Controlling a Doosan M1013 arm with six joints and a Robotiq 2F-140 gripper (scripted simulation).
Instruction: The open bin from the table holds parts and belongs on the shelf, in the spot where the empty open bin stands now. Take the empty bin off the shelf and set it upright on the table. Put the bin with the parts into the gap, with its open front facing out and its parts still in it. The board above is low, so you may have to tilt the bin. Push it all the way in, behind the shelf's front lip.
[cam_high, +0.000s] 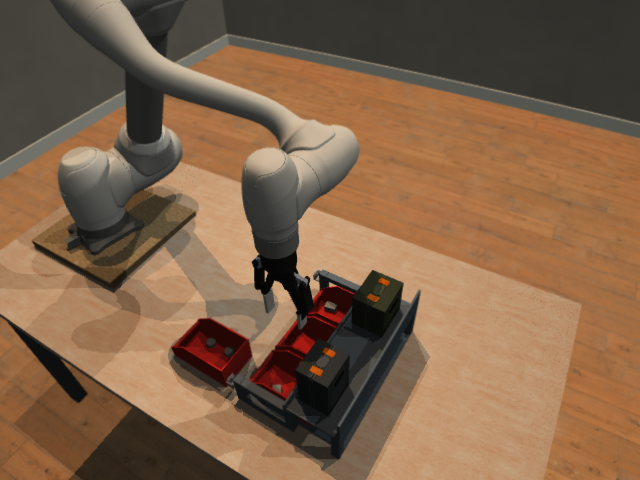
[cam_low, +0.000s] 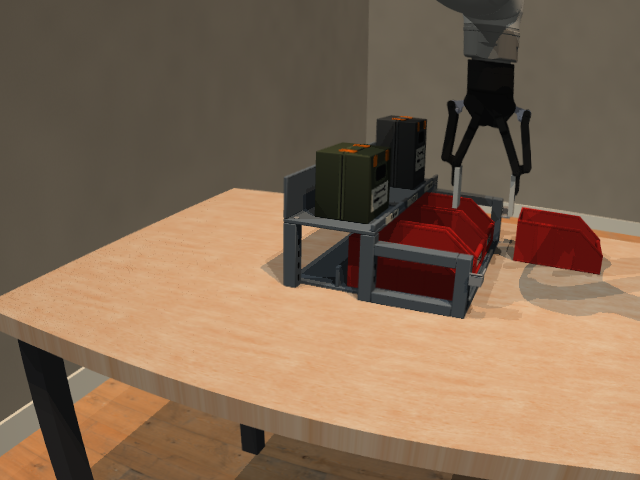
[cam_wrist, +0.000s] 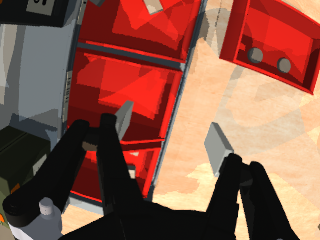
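Observation:
The grey shelf (cam_high: 385, 347) (cam_low: 413, 252) (cam_wrist: 36, 74) holds three red open bins on its lower level. The middle one is the empty bin (cam_high: 306, 336) (cam_low: 445, 215) (cam_wrist: 123, 83). The bin with the parts (cam_high: 212, 347) (cam_low: 558, 240) (cam_wrist: 274, 34) stands upright on the table, in front of the shelf, with two grey parts in it. My gripper (cam_high: 284, 312) (cam_low: 484, 204) (cam_wrist: 170, 123) is open and empty. It points down and straddles the empty bin's front wall: one fingertip is inside the bin, the other is outside over the table.
The two outer shelf bins (cam_high: 273, 374) (cam_high: 333, 302) each hold a grey part. An olive box (cam_high: 379, 299) (cam_low: 351, 180) and a black box (cam_high: 323, 374) (cam_low: 405, 149) stand on the low upper board. The wooden table (cam_high: 465, 361) (cam_low: 206, 289) carries it all.

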